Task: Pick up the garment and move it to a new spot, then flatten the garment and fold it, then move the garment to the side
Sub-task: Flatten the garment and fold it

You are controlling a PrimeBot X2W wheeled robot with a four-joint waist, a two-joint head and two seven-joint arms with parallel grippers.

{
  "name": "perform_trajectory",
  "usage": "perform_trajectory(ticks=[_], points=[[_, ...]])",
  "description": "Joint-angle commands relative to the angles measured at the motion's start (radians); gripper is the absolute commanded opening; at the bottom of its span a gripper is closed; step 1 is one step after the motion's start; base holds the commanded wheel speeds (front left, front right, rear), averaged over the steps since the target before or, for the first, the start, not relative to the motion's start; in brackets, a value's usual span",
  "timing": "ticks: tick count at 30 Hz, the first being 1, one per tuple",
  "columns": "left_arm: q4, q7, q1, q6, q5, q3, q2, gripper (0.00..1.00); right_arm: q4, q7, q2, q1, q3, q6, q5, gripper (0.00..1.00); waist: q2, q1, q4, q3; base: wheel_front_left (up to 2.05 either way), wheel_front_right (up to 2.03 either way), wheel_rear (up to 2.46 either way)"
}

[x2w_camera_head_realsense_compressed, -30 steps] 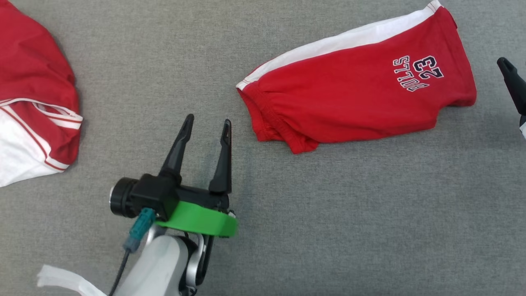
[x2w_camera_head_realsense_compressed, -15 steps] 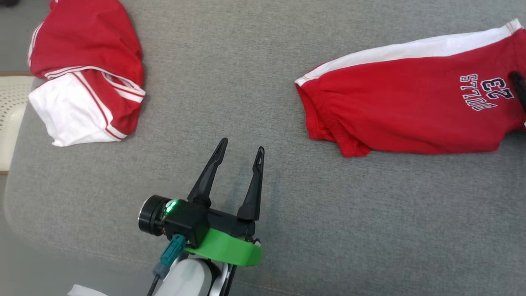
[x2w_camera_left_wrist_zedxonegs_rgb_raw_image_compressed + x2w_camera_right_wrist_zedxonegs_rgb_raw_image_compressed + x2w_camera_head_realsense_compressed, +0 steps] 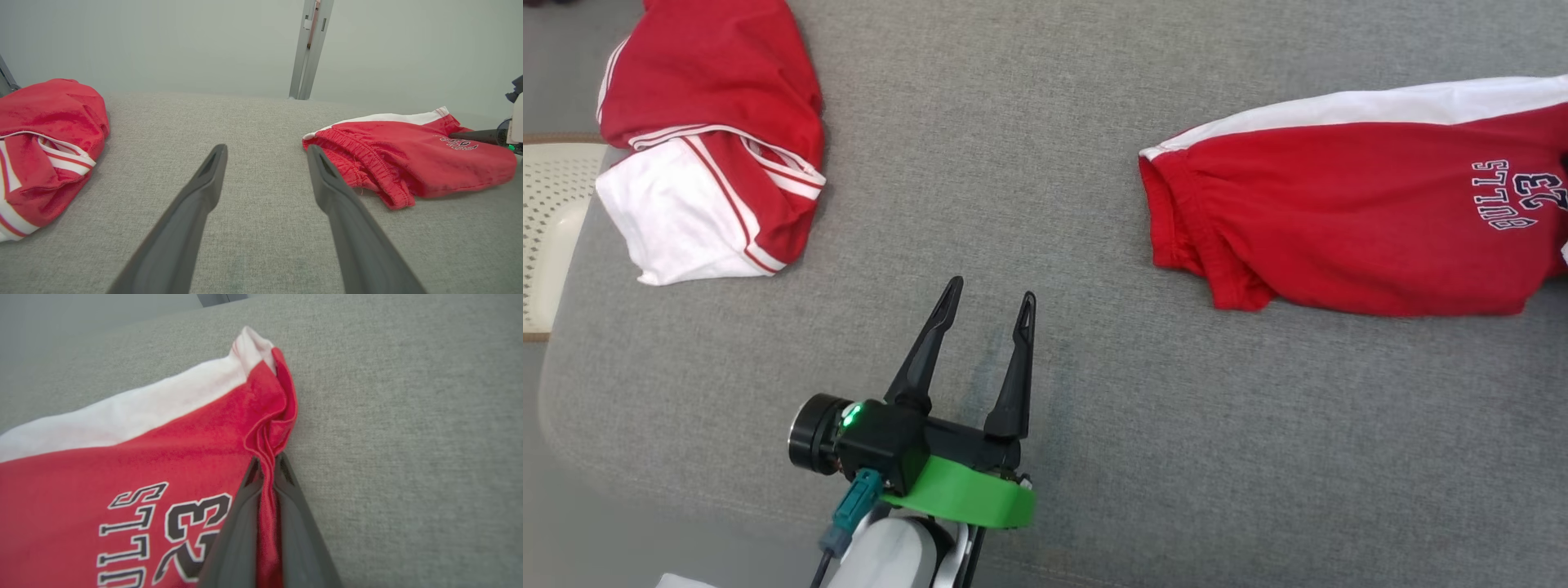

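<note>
A wide grey woven fabric surface (image 3: 1045, 122) spreads under everything. On its right side lie the red cotton shorts with a white side stripe (image 3: 1339, 229), spread fairly flat, with the elastic waistband pointing left and the white stripe along the far edge. At the far left sits a crumpled red and white jersey garment (image 3: 711, 147), bunched into a heap well apart from the shorts.

The left gripper (image 3: 992, 289) is near the middle of the surface, between the two garments and nearer than both. Its two long dark fingers are spread apart with nothing between them, pointing away over bare fabric.

The right gripper (image 3: 268, 459) is at the right-hand end of the shorts, with its fingers pressed together on a pinched fold of the red leg hem. Just left of that grip is the dark "BULLS 23" print (image 3: 163, 535).
</note>
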Motion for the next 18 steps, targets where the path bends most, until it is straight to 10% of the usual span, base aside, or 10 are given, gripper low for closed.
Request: perform_trajectory(ticks=[1,12,18], points=[[0.001,-0.003,0.017,0.003,0.011,0.007,0.001,1.00,0.022,-0.006,-0.015,0.045,0.006,-0.004,0.004,0.00,0.0000,0.0000,-0.057,-0.041,0.00,0.00,0.00],[0.019,-0.003,0.034,-0.019,0.041,0.034,0.001,1.00,-0.030,-0.078,-0.166,0.060,0.021,-0.003,-0.042,0.00,0.0000,0.0000,-0.182,-0.090,0.00,0.00,0.00],[0.042,-0.003,0.050,-0.021,0.047,0.027,0.001,1.00,-0.108,-0.069,-0.127,0.009,0.045,-0.003,-0.088,0.00,0.0000,0.0000,-0.205,-0.138,0.00,0.00,0.00]])
